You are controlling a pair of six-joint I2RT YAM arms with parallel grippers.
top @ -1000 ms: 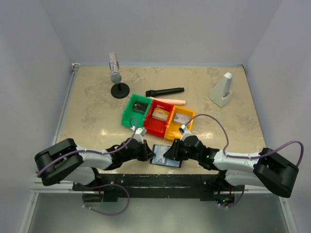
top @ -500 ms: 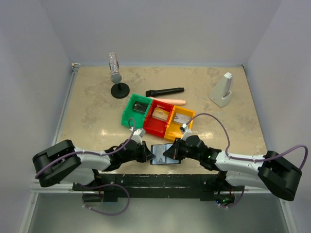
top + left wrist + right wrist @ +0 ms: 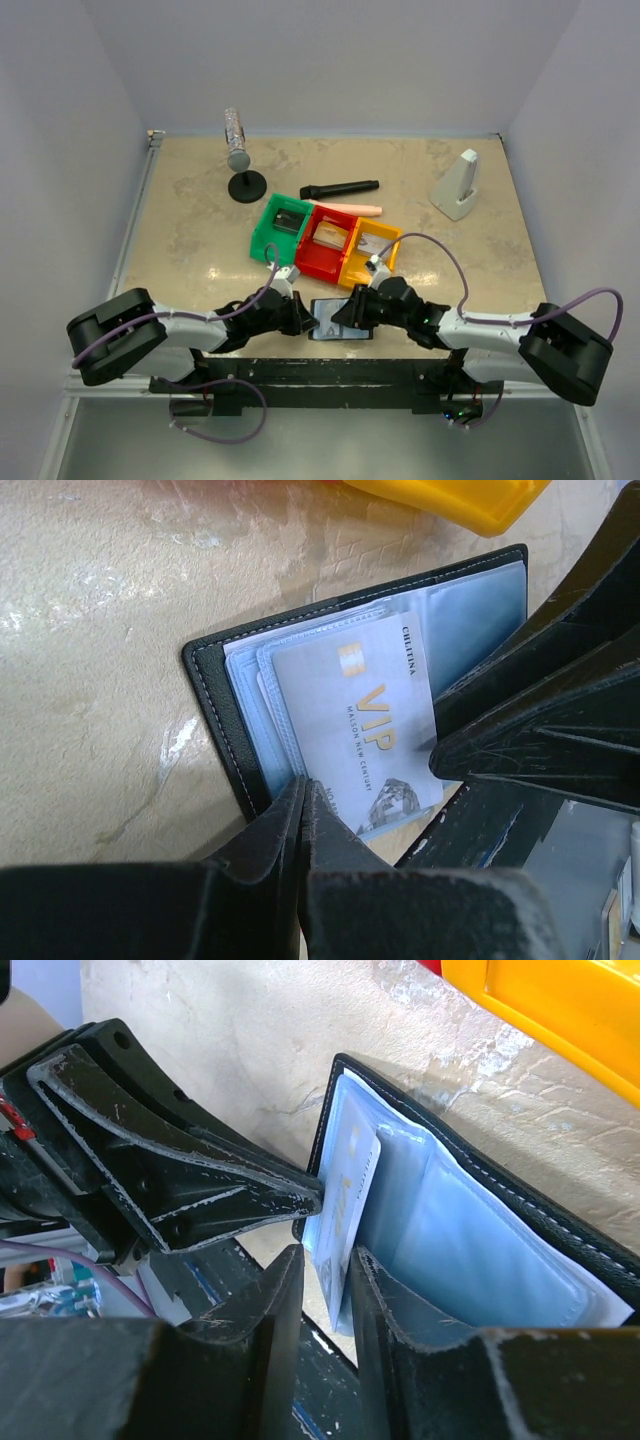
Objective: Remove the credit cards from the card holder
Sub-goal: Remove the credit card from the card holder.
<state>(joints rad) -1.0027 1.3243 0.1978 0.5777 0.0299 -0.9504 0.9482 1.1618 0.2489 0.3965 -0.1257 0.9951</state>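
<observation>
The card holder [image 3: 345, 325] lies open near the table's front edge, black outside [image 3: 212, 695] and bluish-grey inside [image 3: 480, 1250]. A pale credit card [image 3: 365, 715] marked VIP sticks partway out of its sleeves, seen edge-on in the right wrist view [image 3: 350, 1185]. My left gripper [image 3: 304, 322] is shut, its tip [image 3: 302, 785] pressing on the holder's left edge. My right gripper [image 3: 340, 316] stands open with the card's free end between its fingers [image 3: 327, 1252], a small gap on each side.
Green [image 3: 280, 225], red [image 3: 325, 240] and yellow [image 3: 370, 250] bins sit joined just behind the holder. Farther back lie a black stick [image 3: 340, 188], a peach stick [image 3: 355, 208], a silver cylinder on a stand [image 3: 240, 160] and a white wedge [image 3: 458, 185].
My right wrist has edged slightly left over the holder. The left arm and the holder have stayed where they were.
</observation>
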